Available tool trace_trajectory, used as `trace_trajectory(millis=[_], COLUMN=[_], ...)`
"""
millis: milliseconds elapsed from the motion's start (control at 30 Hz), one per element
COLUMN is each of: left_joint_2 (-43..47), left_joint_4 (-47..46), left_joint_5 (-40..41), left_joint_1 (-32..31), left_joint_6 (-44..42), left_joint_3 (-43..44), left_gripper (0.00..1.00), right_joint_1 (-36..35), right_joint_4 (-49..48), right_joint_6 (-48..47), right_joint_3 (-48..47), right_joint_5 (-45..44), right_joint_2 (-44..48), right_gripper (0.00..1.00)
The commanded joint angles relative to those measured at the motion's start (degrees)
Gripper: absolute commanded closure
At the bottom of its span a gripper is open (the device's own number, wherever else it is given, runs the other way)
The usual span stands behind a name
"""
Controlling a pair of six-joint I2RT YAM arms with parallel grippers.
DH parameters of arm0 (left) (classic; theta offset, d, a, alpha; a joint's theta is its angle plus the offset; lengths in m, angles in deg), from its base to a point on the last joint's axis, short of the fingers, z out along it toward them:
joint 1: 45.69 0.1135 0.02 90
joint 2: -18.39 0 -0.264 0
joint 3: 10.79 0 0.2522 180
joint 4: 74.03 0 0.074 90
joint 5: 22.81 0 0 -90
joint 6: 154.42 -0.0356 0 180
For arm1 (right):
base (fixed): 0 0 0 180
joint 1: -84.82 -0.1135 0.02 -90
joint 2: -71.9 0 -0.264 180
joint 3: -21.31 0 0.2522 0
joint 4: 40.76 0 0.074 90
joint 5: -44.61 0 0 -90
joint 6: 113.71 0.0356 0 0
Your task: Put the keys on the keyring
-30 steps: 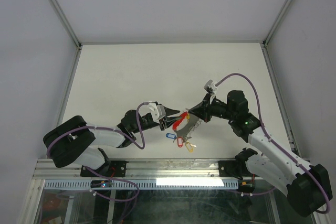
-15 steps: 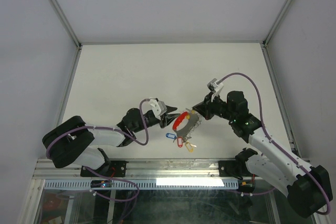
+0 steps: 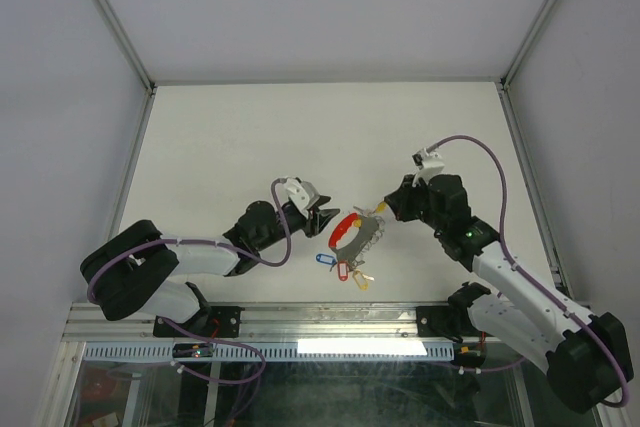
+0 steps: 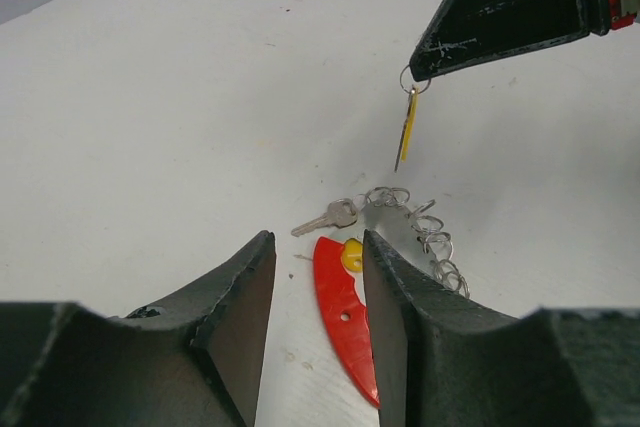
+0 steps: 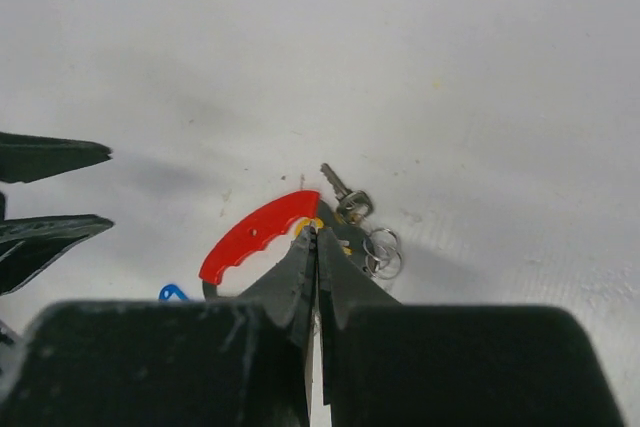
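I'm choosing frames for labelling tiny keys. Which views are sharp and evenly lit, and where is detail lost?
Top external: even light on the table, but the keys are too small to resolve. Left wrist: sharp on the keyring and the yellow-tagged key hanging from the right pincer; the left pincer is a dark foreground. Right wrist: the pincer's dark body hides its grip.

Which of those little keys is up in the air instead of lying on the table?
The yellow-tagged key, hanging from the right gripper. The silvery key by the red keyring and the blue-tagged key lie flat on the table.
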Motion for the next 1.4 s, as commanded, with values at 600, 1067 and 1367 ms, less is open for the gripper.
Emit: trace_trajectory(millis=[600, 1067, 1367], left_joint_2=[1.0, 0.8, 0.1], left_joint_4=[4.8, 5.6, 7.6], left_joint_5=[4.9, 5.9, 5.3], left_joint_1=[0.6, 0.6, 0.6], left_joint_6=[0.2, 0.2, 0.0], left_joint_3=[4.1, 4.4, 5.6], left_gripper=[0.60, 0.58, 0.58], right_joint_1=[0.8, 1.1, 1.1], right_joint_4=[34.7, 22.9, 15.9], right_joint_6=[12.8, 5.5, 14.6], right_joint_3=[-20.1, -12.8, -9.7], right_joint_5=[-26.5, -5.3, -1.5], right_joint_2=[-29.7, -17.6, -20.6], right_gripper=[0.77, 0.48, 0.37])
